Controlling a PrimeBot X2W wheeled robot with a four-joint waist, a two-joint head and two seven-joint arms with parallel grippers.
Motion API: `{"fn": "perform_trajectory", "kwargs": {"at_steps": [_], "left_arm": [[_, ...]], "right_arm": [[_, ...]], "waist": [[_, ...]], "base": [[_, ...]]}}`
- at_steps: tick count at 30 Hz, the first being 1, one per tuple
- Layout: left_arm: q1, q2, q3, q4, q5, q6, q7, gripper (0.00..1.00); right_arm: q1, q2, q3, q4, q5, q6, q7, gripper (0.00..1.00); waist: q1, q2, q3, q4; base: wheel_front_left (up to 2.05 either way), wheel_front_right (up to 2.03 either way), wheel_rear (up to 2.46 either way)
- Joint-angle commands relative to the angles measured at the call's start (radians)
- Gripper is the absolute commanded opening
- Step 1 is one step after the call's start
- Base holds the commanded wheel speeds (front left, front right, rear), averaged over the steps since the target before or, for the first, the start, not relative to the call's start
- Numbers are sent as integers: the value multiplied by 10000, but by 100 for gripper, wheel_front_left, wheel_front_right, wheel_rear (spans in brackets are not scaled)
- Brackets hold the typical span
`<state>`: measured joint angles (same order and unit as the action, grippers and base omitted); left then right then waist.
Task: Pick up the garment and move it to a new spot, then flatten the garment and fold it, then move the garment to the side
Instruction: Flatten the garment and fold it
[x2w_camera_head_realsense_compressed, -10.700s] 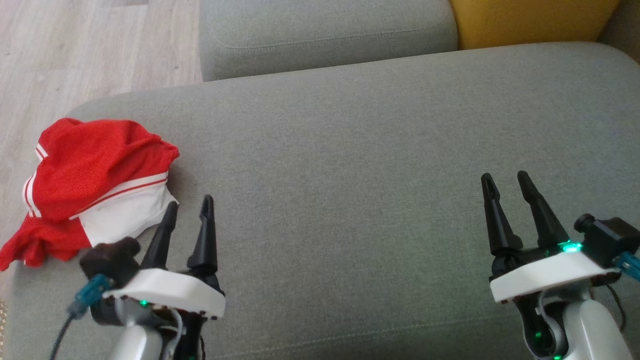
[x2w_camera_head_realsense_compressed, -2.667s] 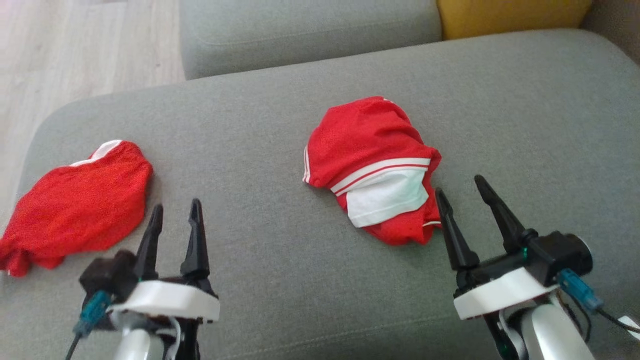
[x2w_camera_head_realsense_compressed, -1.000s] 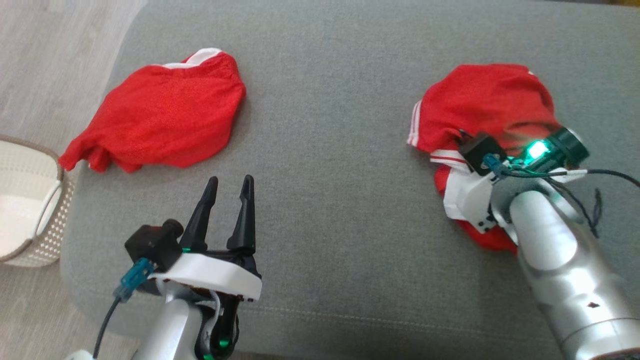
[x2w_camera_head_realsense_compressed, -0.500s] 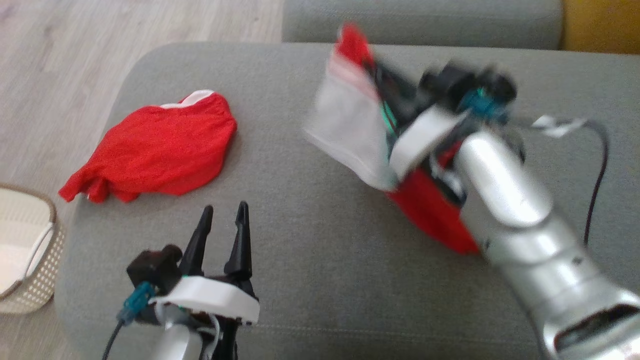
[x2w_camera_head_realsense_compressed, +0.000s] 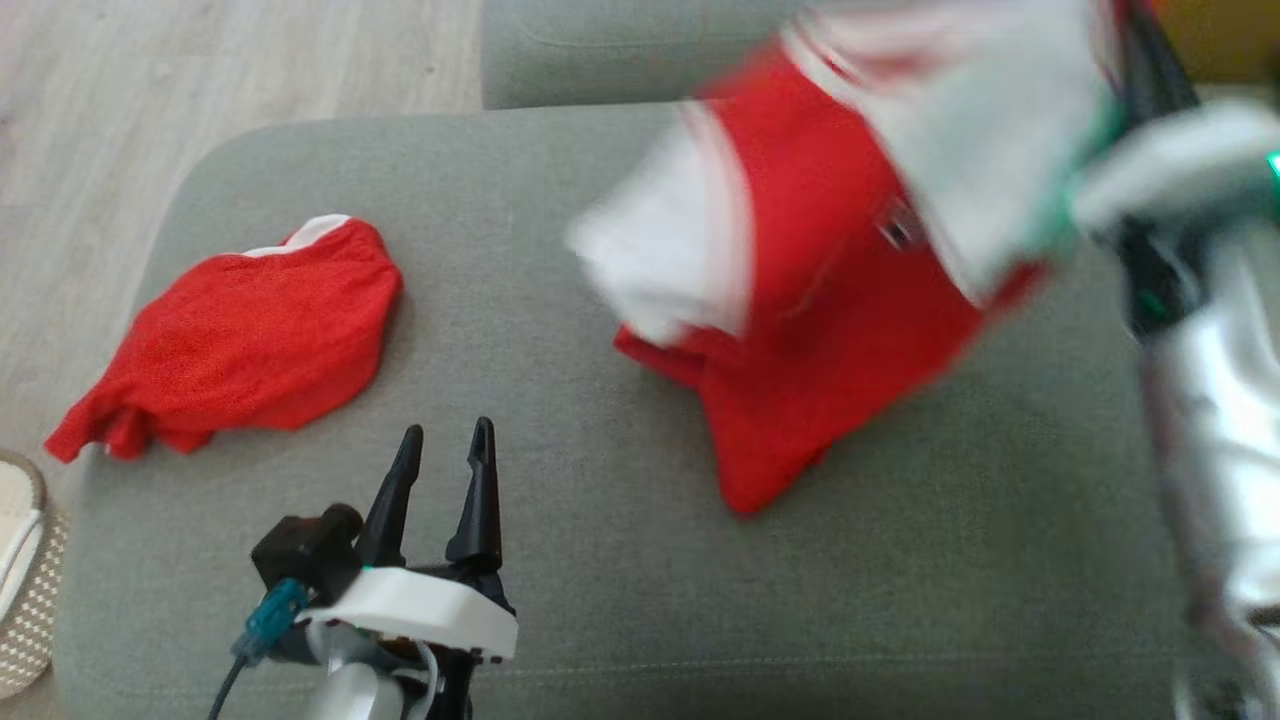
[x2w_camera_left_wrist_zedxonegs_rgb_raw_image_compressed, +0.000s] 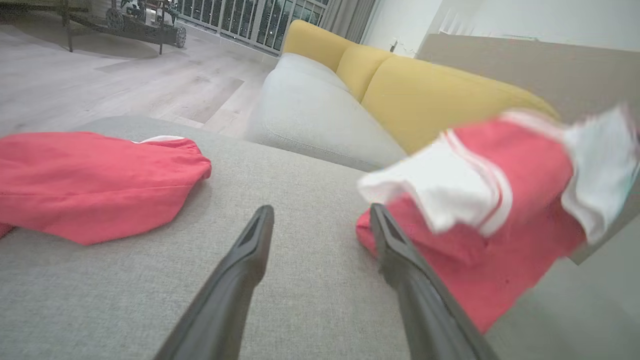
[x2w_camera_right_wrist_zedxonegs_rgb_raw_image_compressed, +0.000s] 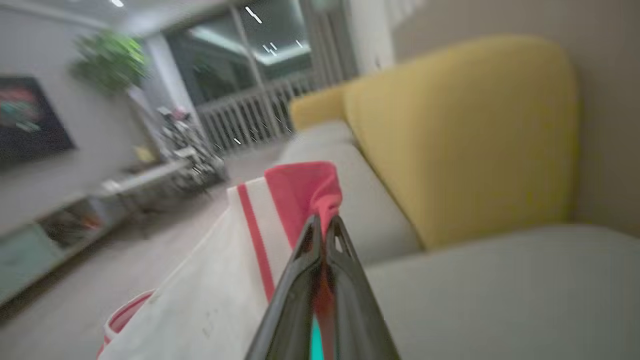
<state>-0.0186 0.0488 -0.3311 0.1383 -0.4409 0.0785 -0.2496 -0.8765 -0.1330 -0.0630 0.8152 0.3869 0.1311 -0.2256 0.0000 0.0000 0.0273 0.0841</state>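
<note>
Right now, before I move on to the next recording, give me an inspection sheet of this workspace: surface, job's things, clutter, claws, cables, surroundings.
Surface: grey fabric sofa seat, bare between the two garments.
Job's things: red-and-white striped sports garment, motion-blurred, hanging from the right claw; whether its lower end touches the seat cannot be told.
Clutter: crumpled plain red garment, lying at the seat's left end.
Claws: left claw open and empty above the seat; right claw shut on a fold of the striped garment.
Cables: dark cable with a teal plug at the left wrist.
Surroundings: yellow sofa cushion, pale wood floor, white woven basket beside the seat.
</note>
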Motion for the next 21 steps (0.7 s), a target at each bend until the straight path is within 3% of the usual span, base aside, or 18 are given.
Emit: {"fn": "perform_trajectory", "kwargs": {"at_steps": [1,5,6,7,8,9,13,16,19,21], "left_arm": [[-323,14,359,-350,87,-8,-122,100],[-426,14,290,-323,139,-82,-122,100],[-464,14,304,-318,150,-96,-122,100],[-475,14,314,-316,154,-95,-122,100],[-483,14,324,-309,160,-99,-122,100],[-496,14,328,-295,166,-112,-122,100],[-528,14,353,-248,167,-128,-122,100],[-519,14,385,-256,167,-112,-122,100],[-497,14,418,-284,168,-94,-122,100],[-479,14,430,-327,158,-82,-122,100]], "right_arm": [[230,-207,-364,195,-333,-4,155,0],[773,-1031,-2478,1736,-1951,-4,474,0],[905,-1140,-3507,2092,-2628,-4,510,0],[965,-1158,-3952,2158,-2996,-4,503,29],[1043,-1170,-4343,2115,-3478,-4,447,86],[1112,-1098,-4736,2064,-3923,-4,503,100],[1159,-159,-5434,1180,-5264,-4,503,100],[1180,469,-5414,364,-5612,-4,512,100],[1305,741,-4796,-441,-5525,-4,465,100],[1496,804,-3782,-959,-5086,-4,344,100]], "waist": [[0,0,130,-127],[0,0,332,-285],[0,0,404,-383],[0,0,429,-436],[0,0,455,-497],[0,0,470,-549],[0,0,398,-803],[0,0,258,-1007],[0,0,107,-1198],[0,0,-9,-1308]], "base": [[0,0,0],[0,0,0],[0,0,0],[0,0,0],[0,0,0],[0,0,0],[0,0,0],[0,0,0],[0,0,0],[0,0,0]]}}
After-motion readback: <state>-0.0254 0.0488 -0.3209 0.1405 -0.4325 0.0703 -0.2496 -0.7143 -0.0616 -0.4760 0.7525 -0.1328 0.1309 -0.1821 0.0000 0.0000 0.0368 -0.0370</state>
